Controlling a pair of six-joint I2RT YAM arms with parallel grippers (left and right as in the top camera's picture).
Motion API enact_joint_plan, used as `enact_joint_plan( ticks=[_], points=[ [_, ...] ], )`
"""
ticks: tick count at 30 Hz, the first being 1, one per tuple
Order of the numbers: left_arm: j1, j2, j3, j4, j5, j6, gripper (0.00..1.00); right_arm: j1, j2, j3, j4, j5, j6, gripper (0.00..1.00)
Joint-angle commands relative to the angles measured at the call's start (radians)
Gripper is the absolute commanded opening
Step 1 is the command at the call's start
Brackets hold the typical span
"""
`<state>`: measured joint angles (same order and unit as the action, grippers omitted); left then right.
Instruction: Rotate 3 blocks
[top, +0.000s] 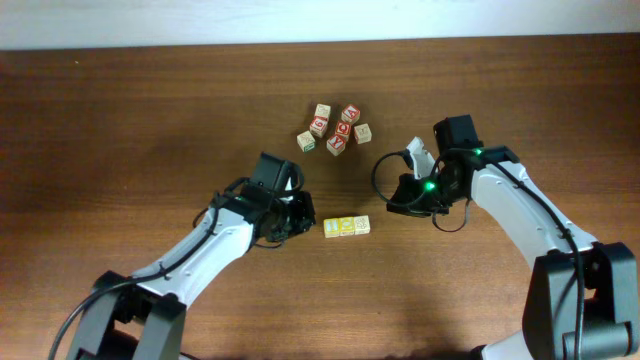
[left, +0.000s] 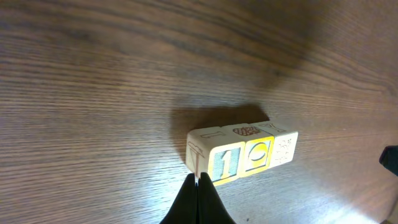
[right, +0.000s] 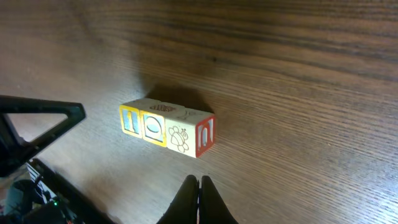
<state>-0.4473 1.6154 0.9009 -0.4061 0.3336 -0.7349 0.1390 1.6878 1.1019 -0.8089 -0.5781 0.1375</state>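
Left wrist: blocks (left: 245, 155) row reads "1", "O"; L gripper (left: 198, 179) & R gripper (right: 199, 182) jaws both together

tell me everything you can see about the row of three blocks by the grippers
The row of three blocks is small wooden cubes set side by side, touching, flat on the brown table. Two show yellow-framed faces with blue marks; the third is pale beige with brown print and a red-framed end face. The shut left gripper points at the yellow end; whether it touches is unclear.
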Motion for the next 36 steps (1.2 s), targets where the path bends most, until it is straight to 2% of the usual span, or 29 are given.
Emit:
enact_joint_plan(
  ticks=[1, 14, 20, 26, 36],
  points=[
    [-0.015, 0.059, -0.013, 0.017, 0.026, -0.065, 0.0, 0.007, 0.003, -0.01, 0.003, -0.011, 0.022, 0.04],
    [-0.018, 0.131, -0.014, 0.074, 0.082, -0.112, 0.0, 0.007, 0.003, -0.01, -0.002, 0.014, 0.022, 0.04],
    [-0.032, 0.131, -0.014, 0.098, 0.098, -0.026, 0.0, 0.007, 0.003, -0.01, -0.002, 0.014, 0.021, 0.04],
    [-0.032, 0.131, -0.014, 0.072, 0.098, -0.019, 0.0, 0.007, 0.004, -0.014, 0.003, 0.063, -0.082, 0.04],
    [-0.043, 0.131, -0.014, 0.103, 0.123, 0.026, 0.0, 0.007, 0.043, -0.016, 0.017, 0.062, -0.082, 0.04]
  ],
)
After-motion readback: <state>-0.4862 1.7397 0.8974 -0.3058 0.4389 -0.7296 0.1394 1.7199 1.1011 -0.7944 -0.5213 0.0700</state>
